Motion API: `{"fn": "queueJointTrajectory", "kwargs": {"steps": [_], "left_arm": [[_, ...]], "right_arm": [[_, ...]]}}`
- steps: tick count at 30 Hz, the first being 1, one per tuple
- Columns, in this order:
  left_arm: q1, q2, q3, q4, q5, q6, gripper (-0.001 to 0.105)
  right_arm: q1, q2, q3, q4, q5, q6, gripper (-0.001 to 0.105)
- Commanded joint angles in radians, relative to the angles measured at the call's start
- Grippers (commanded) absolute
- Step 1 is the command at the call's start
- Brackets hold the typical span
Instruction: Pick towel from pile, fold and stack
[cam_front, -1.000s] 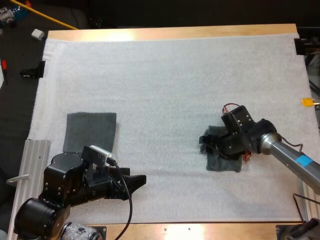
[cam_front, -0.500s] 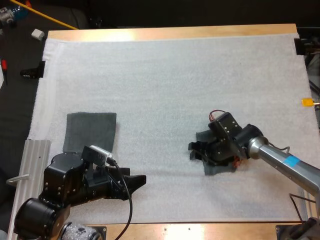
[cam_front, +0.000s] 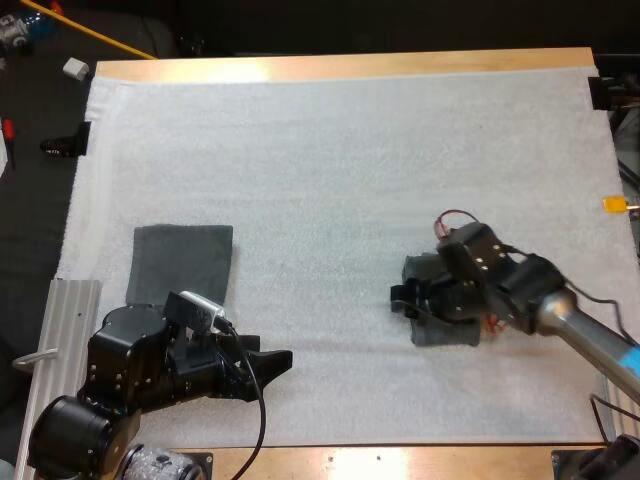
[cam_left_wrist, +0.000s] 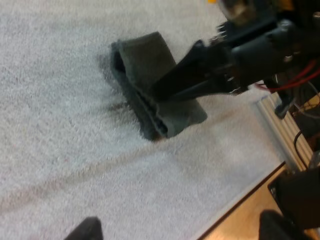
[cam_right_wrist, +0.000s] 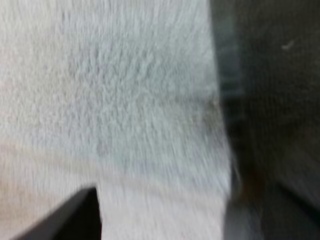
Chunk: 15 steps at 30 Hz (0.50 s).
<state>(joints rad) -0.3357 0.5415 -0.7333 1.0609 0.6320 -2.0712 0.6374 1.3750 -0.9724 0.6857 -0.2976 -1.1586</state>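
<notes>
A small folded dark grey-green towel (cam_front: 447, 330) lies on the white mat right of centre. My right gripper (cam_front: 402, 298) is low over its left part, open. In the right wrist view (cam_right_wrist: 160, 215) one finger (cam_right_wrist: 75, 215) is over bare mat and the towel (cam_right_wrist: 270, 75) lies by the other. The left wrist view shows the same towel (cam_left_wrist: 145, 65) with the right gripper (cam_left_wrist: 165, 85) laid across it. A second towel (cam_front: 185, 258) lies flat and folded at the mat's left. My left gripper (cam_front: 278, 358) rests near the front edge, open (cam_left_wrist: 182, 230), holding nothing.
A ribbed metal rail (cam_front: 70, 320) runs beside the mat at the front left. A black clamp (cam_front: 62, 143) sits at the mat's left edge. The wooden table edge (cam_front: 400, 462) runs along the front. White mat (cam_front: 330, 170) stretches between the towels and to the back.
My right gripper swung left and nearer, dragging the small towel askew, then came back right; the towel lies squarer again. The left arm and the flat towel have not moved.
</notes>
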Motion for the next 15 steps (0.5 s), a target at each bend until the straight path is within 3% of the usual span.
{"fn": "queueJointTrajectory", "kwargs": {"steps": [1,9,15], "left_arm": [[-0.001,-0.003,-0.003,0.002,0.002,0.008,0.062],[-0.001,-0.004,-0.003,0.004,0.001,0.018,0.062],[-0.002,-0.004,-0.003,0.003,0.007,0.013,0.061]], "right_arm": [[-0.003,-0.101,-0.001,0.097,0.083,-0.049,0.065],[0.001,-0.331,-0.001,0.292,0.196,-0.116,0.065],[0.0,-0.434,-0.005,0.34,0.185,-0.106,0.066]]}}
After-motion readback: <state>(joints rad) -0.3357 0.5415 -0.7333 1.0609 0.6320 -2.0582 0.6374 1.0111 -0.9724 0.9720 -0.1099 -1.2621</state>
